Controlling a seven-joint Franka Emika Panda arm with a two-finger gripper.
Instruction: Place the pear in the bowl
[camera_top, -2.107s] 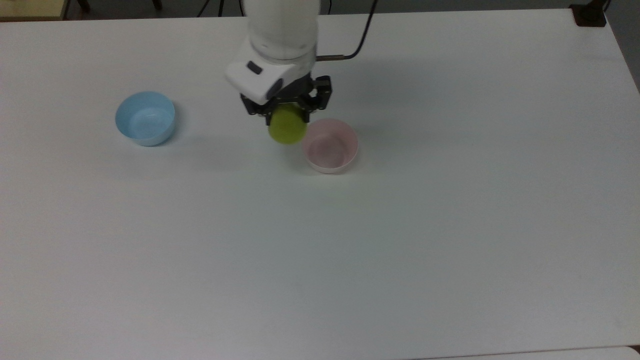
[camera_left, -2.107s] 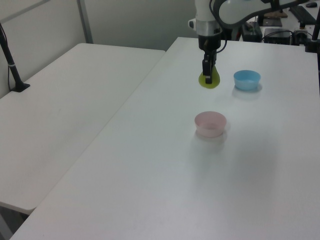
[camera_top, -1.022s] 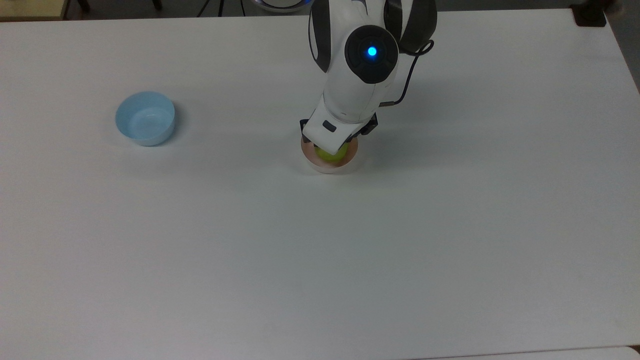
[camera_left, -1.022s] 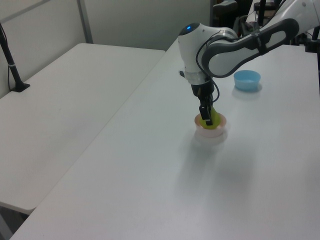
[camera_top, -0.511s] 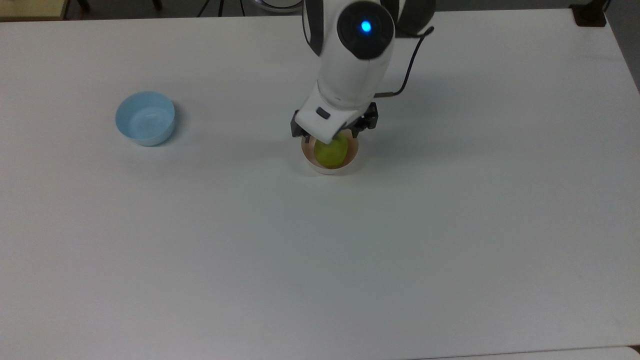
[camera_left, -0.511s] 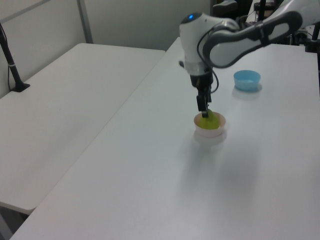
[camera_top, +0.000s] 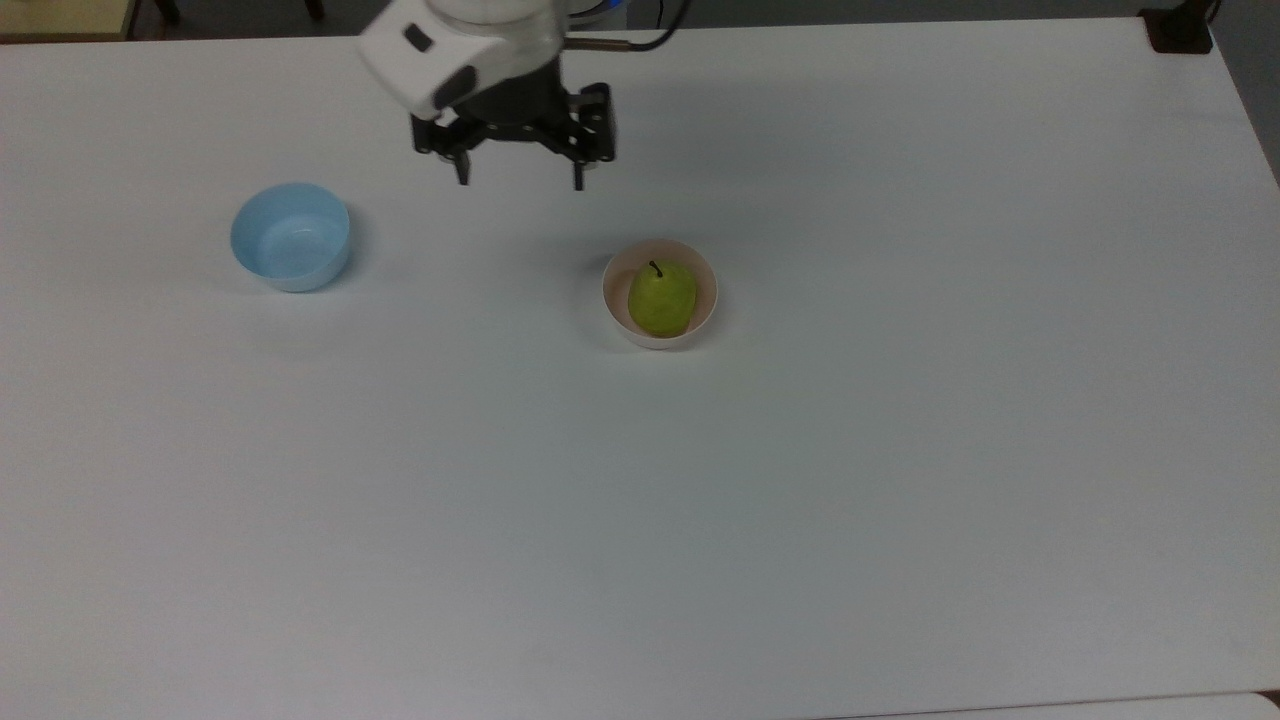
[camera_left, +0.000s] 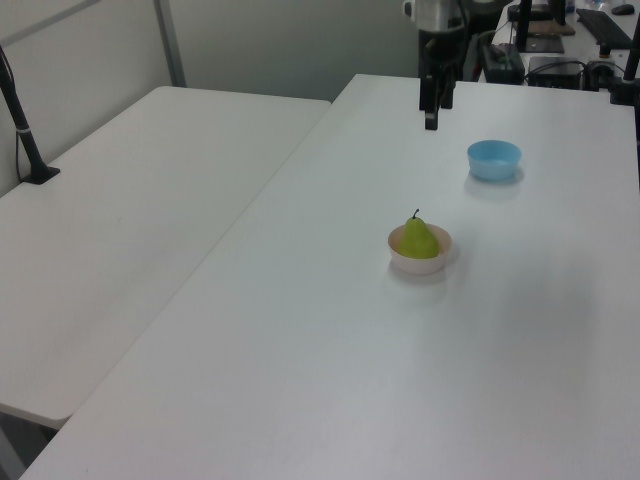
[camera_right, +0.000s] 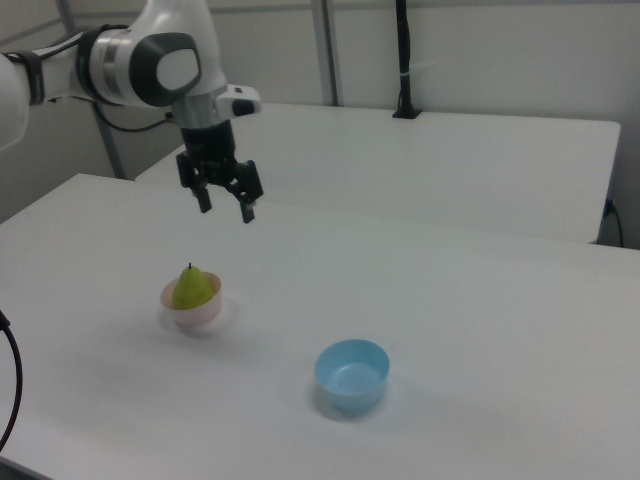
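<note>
Top view, left to right: one blue bowl (camera_top: 290, 236), then the gripper (camera_top: 520, 182) hanging above the table (camera_top: 900, 450), fingers spread wide, holding nothing. One pear (camera_top: 662, 298) sits upright, stem up, inside the one pink bowl (camera_top: 708, 290), lying down-right of the gripper, well apart. Placement looks done.

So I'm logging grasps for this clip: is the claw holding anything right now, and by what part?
Nothing is held. The claw is open and empty above the table, and the pear sits stem up in the pink bowl.
</note>
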